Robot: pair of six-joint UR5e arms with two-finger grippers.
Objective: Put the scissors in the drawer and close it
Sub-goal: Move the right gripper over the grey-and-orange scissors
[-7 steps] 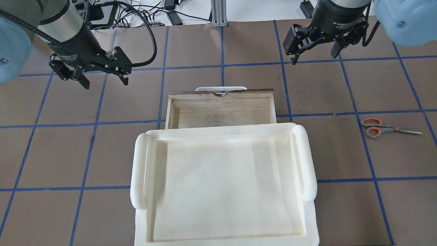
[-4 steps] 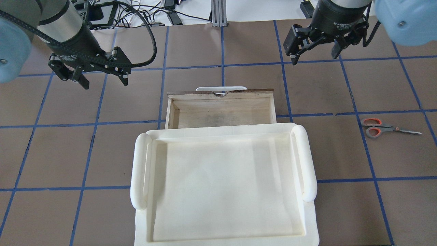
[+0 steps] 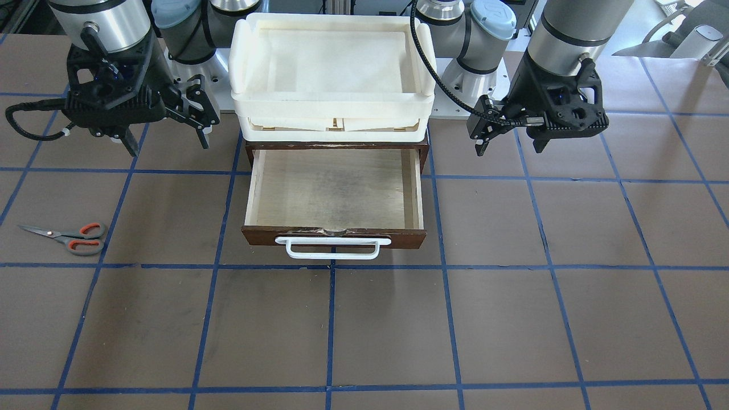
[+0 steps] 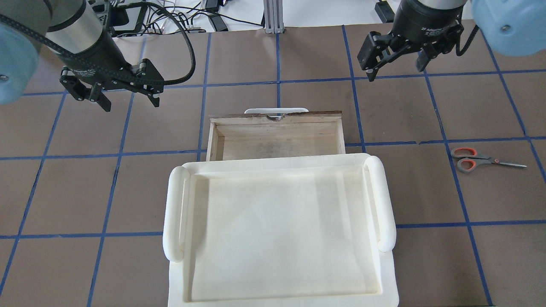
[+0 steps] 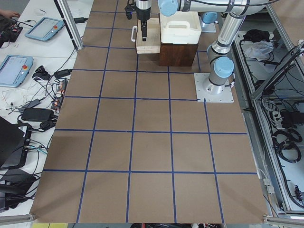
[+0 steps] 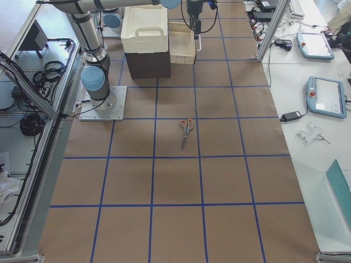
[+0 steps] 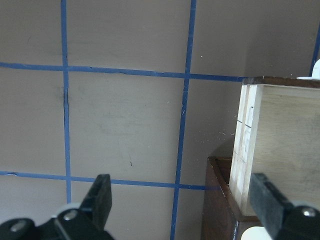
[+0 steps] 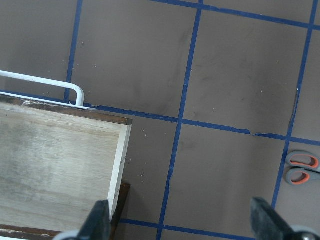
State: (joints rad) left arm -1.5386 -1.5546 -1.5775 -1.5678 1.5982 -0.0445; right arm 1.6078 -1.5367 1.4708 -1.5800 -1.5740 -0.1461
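Observation:
The scissors (image 4: 486, 160) lie flat on the table at my right, grey handles with orange-red loops toward the drawer; they also show in the front view (image 3: 65, 238) and at the right wrist view's edge (image 8: 302, 169). The dark brown drawer (image 4: 277, 145) stands pulled open and empty, pale inside (image 3: 333, 193), with its white bar handle (image 3: 333, 248) on the far front. My right gripper (image 4: 396, 73) is open and empty, high beyond the drawer's right corner, far from the scissors. My left gripper (image 4: 131, 104) is open and empty beyond the drawer's left side.
A stack of white plastic trays (image 4: 172, 213) sits on the brown cabinet (image 6: 148, 64) above the drawer. Blue tape lines grid the brown table. Tablets and cables lie on side benches (image 6: 323, 96).
My right gripper has drifted slightly to the right. The left gripper, scissors and drawer have hardly moved.

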